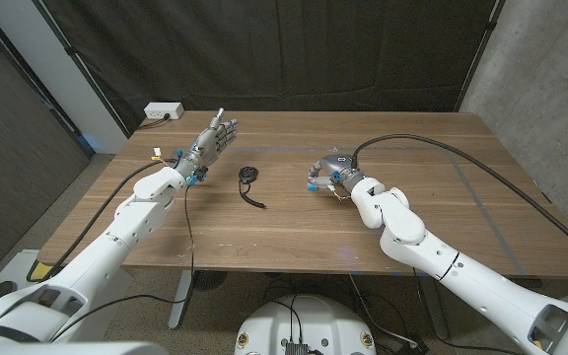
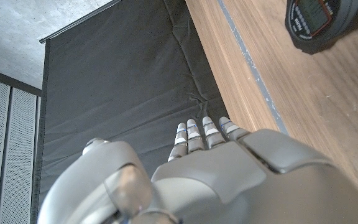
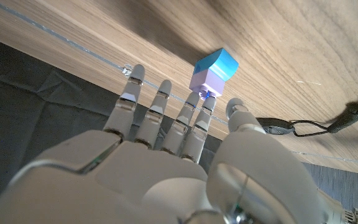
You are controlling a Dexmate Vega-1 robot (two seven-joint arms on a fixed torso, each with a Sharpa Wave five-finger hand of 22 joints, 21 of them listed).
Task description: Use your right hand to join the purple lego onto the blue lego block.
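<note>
In the right wrist view a purple lego (image 3: pixel 203 79) sits stacked on a blue lego block (image 3: pixel 219 62), which stands on the wooden table (image 3: pixel 291 56). My right hand (image 3: pixel 166 155) is just behind the stack. Its fingers (image 3: pixel 187 115) are partly curled, and one fingertip reaches the purple lego; I cannot tell if it touches. The thumb reaches towards the stack. In the head view the right hand (image 1: pixel 329 170) is at the table's middle and leaves the blue block in sight at its fingertips. My left hand (image 1: pixel 211 141) hovers at the back left with straight fingers and holds nothing.
A black stopwatch (image 1: pixel 248 177) with a cord lies between the hands, and also shows in the left wrist view as the stopwatch (image 2: pixel 316 22). A white power box (image 1: pixel 164 111) sits at the back left corner. A black curtain hangs behind the table.
</note>
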